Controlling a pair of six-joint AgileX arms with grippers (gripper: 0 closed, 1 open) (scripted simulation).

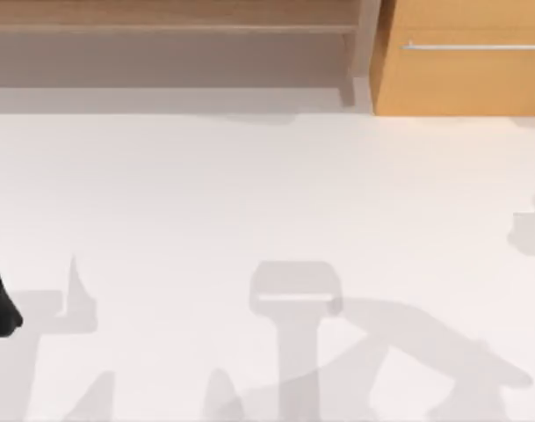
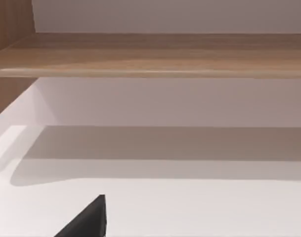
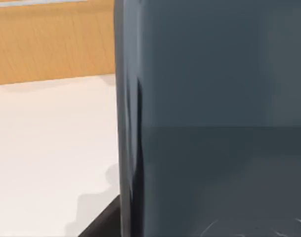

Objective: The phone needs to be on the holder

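Item: the phone (image 3: 214, 113), a dark blue-grey glossy slab with a rounded edge, seen in the right wrist view standing upright close before the camera and clear of the white table (image 1: 267, 185), with the orange cabinet (image 3: 51, 44) behind it. Carrier: right gripper (image 3: 103, 224), of which a dark part lies against the slab's lower edge; since the phone hangs above the table with nothing under it, the fingers are judged to be clamped on it, and the upright hold suits lowering it edge-first onto a holder. Destination: the holder (image 1: 295, 288), not visible in any of the views; the task is judged unfinished, with the carry in hand and the setting-down yet to come. How near the phone is to the holder cannot be told. Second arm: left gripper (image 2: 86, 222), a dark wedge low over the table at the top view's left edge, facing the wooden shelf (image 2: 150, 54) and holding nothing visible; whether it is open or closed cannot be told, and it is judged parked out of the working arm's way. Surroundings: cabinet with a pale bar handle (image 1: 473, 46) at the far right of the table. Markings: no brand, label or writing legible on any item; faint curved traces near the phone's lower edge cannot be read.
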